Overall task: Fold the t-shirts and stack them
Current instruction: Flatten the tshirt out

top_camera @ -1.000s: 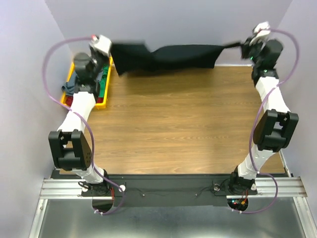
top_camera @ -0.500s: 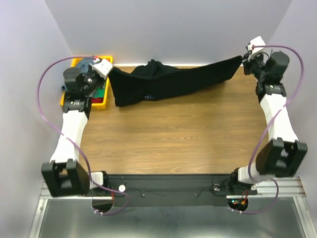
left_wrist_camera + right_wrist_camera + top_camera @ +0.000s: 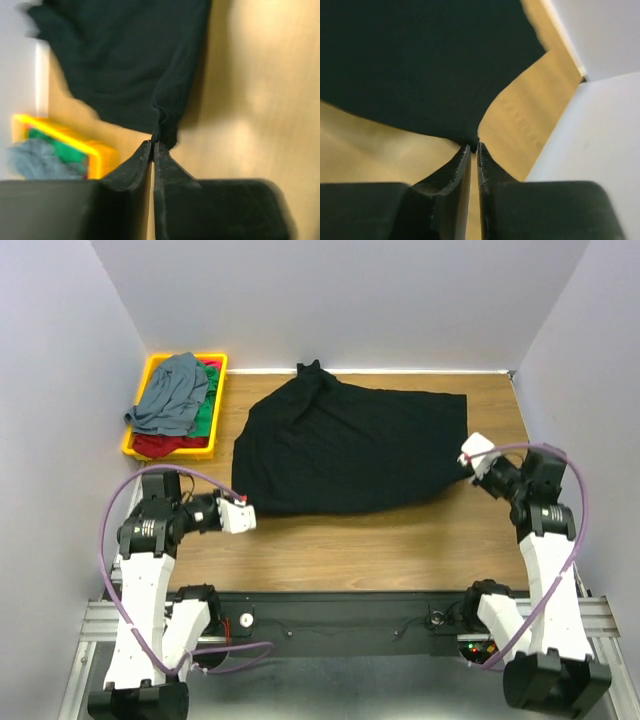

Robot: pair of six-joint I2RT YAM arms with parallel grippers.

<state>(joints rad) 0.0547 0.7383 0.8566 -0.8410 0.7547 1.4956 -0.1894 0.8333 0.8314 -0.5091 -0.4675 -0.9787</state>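
Observation:
The large black t-shirt (image 3: pixel 350 445) lies partly spread across the far half of the wooden table, a sleeve bunched at the back edge. My left gripper (image 3: pixel 245 515) is well above the table at the shirt's near left corner. In the left wrist view its jaws (image 3: pixel 152 143) are pressed together on a pinch of black cloth (image 3: pixel 130 60). My right gripper (image 3: pixel 466 458) is at the shirt's right corner. Its jaws (image 3: pixel 473 145) stand a hair apart, with the cloth corner (image 3: pixel 420 60) caught at their tips. Grey-blue (image 3: pixel 170 395), green (image 3: pixel 205 412) and red (image 3: pixel 160 445) t-shirts lie heaped in the tray.
A yellow plastic tray (image 3: pixel 221 400) stands at the back left corner, also showing in the left wrist view as the tray (image 3: pixel 100 150). Grey walls close off the left, back and right sides. Bare wood runs along the near strip of the table (image 3: pixel 380 540).
Both arms swung down and toward the near edge, pulling the black t-shirt from hanging stretched at the back to lying partly on the table, its near edge still held up. The tray's shirts are now uncovered.

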